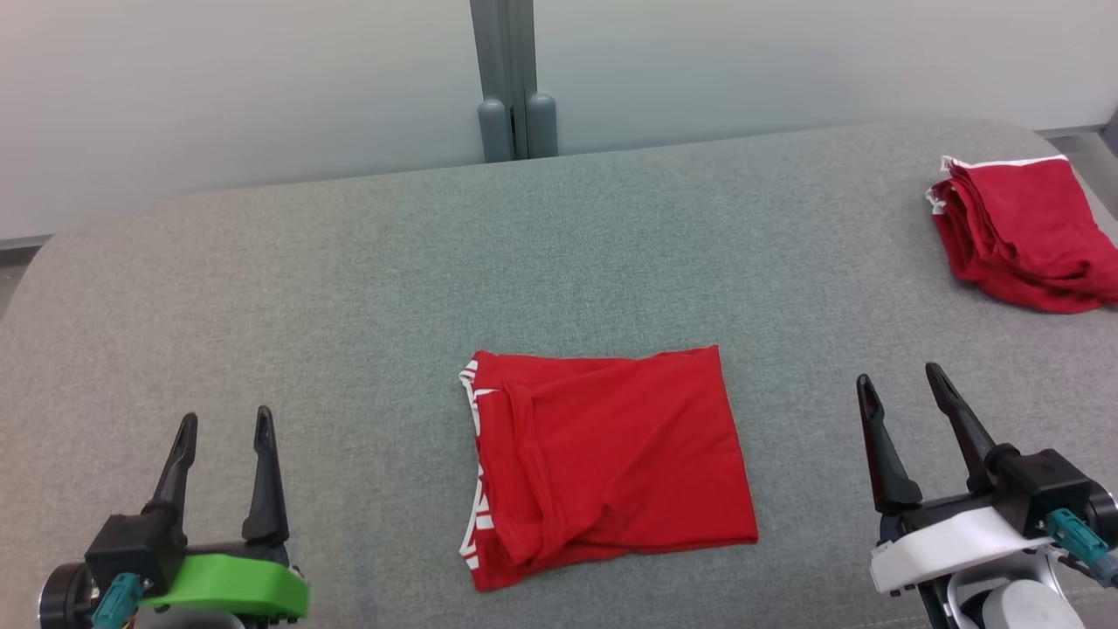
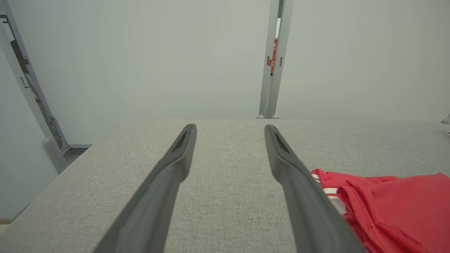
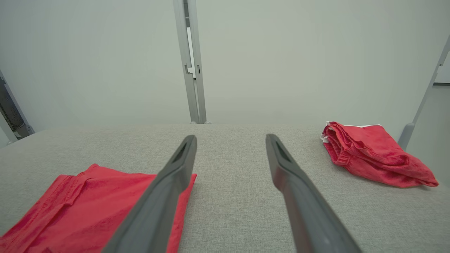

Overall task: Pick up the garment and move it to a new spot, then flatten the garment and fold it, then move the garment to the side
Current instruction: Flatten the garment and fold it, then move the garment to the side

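1. Nearest the head camera, the left tool (image 1: 225, 416) sits at the lower left with a green collar behind its fingers. The right tool (image 1: 900, 374) sits at the lower right with a white one.
2. Both tools have their fingers spread apart with nothing between them, and they hover over bare grey worktop (image 1: 349, 288).
3. Between the two tools, apart from each, the folded red garment (image 1: 611, 454) lies flat as a rough rectangle in the near middle of the worktop. Its white striped trim runs down its left edge.
4. A second red garment (image 1: 1022, 236) lies bunched at the far right edge of the worktop, well apart from the folded one.
5. From the left wrist, the left tool (image 2: 230, 127) shows its open fingers, and the folded red garment (image 2: 393, 200) is just beside the right-hand finger, trim side nearest.
6. From the right wrist, the right tool (image 3: 230, 137) frames both pieces of clothing: the folded red garment (image 3: 88, 196) at lower left, partly behind one finger, and the second red garment (image 3: 372, 154) at upper right.
7. A metal post (image 1: 511, 79) splits the pale wall behind the worktop. The left wrist view catches a small red label on it.
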### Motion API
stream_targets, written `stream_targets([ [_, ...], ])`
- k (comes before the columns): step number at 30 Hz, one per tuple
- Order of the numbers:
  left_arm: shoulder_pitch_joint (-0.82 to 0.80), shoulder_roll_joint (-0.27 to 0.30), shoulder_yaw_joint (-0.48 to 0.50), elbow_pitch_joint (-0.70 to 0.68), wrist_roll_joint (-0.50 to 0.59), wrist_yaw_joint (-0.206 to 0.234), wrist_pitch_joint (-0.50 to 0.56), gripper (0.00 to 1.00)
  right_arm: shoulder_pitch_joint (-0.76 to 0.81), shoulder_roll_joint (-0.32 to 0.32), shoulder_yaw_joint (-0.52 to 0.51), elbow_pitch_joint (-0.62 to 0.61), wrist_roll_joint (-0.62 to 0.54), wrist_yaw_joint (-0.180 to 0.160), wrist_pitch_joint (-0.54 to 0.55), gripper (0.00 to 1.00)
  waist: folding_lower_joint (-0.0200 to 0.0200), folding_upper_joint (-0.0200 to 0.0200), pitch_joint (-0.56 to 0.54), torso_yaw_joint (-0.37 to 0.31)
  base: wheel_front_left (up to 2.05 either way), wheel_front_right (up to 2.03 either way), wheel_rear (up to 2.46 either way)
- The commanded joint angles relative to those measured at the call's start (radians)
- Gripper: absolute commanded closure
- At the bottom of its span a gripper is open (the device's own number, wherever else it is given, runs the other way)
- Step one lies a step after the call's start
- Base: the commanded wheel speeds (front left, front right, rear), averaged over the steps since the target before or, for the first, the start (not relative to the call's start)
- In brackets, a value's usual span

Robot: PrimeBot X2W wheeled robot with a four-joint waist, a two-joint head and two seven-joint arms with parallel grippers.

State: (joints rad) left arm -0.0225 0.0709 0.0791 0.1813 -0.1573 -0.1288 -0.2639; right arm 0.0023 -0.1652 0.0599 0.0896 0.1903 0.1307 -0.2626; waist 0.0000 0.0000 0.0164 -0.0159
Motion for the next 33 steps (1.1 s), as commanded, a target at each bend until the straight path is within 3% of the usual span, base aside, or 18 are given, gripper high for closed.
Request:
stream_targets([
  [1, 0.02, 0.008, 0.008, 0.002, 0.015, -0.003, 0.0, 0.0, 0.019, 0.004, -0.001, -0.009, 0.002, 0.0, -0.003, 0.0, 0.0, 0.0, -0.009, 0.001, 0.0, 0.0, 0.0],
  [33, 0.059, 0.03, 0.0, -0.001, -0.018, -0.004, 0.0, 0.0, 0.043, 0.009, -0.008, 0.012, 0.01, 0.0, -0.002, 0.0, 0.0, 0.0, -0.034, 0.018, 0.0, 0.0, 0.0],
])
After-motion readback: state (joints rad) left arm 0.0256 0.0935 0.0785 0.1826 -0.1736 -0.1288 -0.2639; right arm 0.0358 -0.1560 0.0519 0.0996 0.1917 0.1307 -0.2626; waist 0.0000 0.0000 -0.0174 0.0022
